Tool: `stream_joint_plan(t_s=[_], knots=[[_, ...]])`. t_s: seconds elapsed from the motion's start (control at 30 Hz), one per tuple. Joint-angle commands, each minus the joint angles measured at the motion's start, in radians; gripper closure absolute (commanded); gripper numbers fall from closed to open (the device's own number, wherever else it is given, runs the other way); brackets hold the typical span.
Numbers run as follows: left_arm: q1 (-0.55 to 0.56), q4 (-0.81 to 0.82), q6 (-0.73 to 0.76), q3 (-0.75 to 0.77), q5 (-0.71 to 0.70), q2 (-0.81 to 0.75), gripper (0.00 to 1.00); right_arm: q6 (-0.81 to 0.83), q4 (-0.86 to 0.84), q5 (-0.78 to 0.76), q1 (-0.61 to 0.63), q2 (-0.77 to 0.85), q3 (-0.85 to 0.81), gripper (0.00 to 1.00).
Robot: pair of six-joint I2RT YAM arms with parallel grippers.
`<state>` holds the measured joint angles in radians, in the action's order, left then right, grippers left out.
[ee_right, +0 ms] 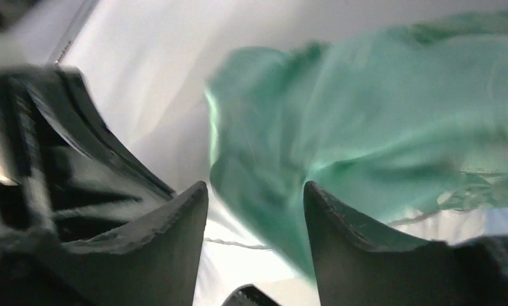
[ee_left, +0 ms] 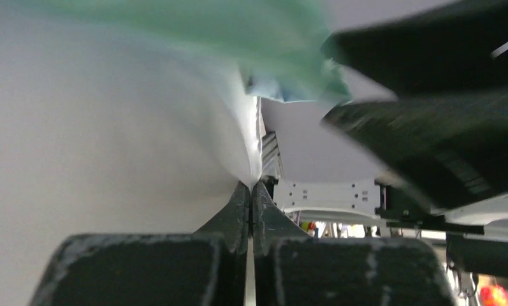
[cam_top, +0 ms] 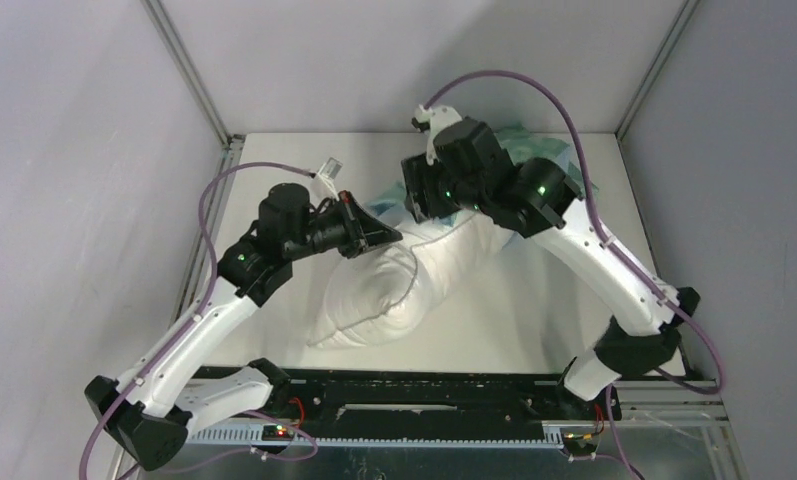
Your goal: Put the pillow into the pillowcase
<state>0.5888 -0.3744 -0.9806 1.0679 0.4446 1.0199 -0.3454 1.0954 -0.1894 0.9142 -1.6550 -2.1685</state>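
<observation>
Pillow is blocking table centre for you; pillowcase is crowding far right; right front is lying open.

The pillow lies slantwise on the white desk, near the middle. The left hand is at its far upper edge. The right arm bends over the pillowcase, bunched at the desk's far side.

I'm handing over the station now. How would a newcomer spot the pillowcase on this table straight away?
Look at the far side of the table, under the right arm's wrist. The pillowcase is the thin, crumpled sea-green and pale blue cloth there, at the far end of the pillow, which is plump and plain white.
</observation>
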Motion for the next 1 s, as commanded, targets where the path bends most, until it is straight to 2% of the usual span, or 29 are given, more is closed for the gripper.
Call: stream_joint_plan(t_s=[0.0,0.1,0.2,0.33,0.47,0.53,0.57,0.67,0.73,0.8,0.83,0.9,0.97], knots=[[-0.005,0.139,-0.150,-0.023,-0.097,-0.045,1.00,0.002,-0.175,-0.057,0.014,0.237,0.253,0.31],[-0.007,0.161,-0.191,-0.056,-0.152,-0.064,1.00,-0.025,-0.212,-0.116,-0.016,0.383,0.414,0.21],[-0.013,0.153,-0.204,-0.067,-0.198,-0.076,1.00,-0.061,-0.246,-0.161,-0.095,0.514,0.586,0.19],[-0.020,0.158,-0.198,-0.073,-0.205,-0.070,1.00,-0.090,-0.283,-0.145,-0.233,0.629,0.800,0.19],[0.010,0.126,-0.073,-0.007,-0.151,-0.027,0.98,-0.113,-0.280,-0.165,-0.282,0.687,0.945,0.19],[0.072,-0.005,0.078,0.106,-0.149,0.021,0.88,-0.135,-0.275,-0.140,-0.284,0.708,0.988,0.19],[0.119,-0.108,0.149,0.146,-0.184,0.035,0.79,-0.141,-0.277,-0.136,-0.279,0.721,1.014,0.19],[0.271,-0.195,0.280,0.177,-0.326,0.040,0.49,-0.165,-0.268,-0.167,-0.281,0.757,1.077,0.17],[0.366,-0.208,0.328,0.172,-0.420,0.044,0.34,-0.181,-0.262,-0.169,-0.303,0.761,1.093,0.17],[0.459,-0.213,0.373,0.183,-0.514,0.061,0.25,-0.209,-0.248,-0.187,-0.325,0.762,1.093,0.16],[0.507,-0.216,0.400,0.196,-0.559,0.081,0.18,-0.218,-0.247,-0.195,-0.339,0.768,1.093,0.10],[0.601,-0.224,0.466,0.233,-0.670,0.134,0.09,-0.232,-0.238,-0.211,-0.375,0.788,1.093,0.04],[0.673,-0.246,0.541,0.298,-0.770,0.218,0.02,-0.237,-0.227,-0.218,-0.415,0.812,1.092,0.03]])
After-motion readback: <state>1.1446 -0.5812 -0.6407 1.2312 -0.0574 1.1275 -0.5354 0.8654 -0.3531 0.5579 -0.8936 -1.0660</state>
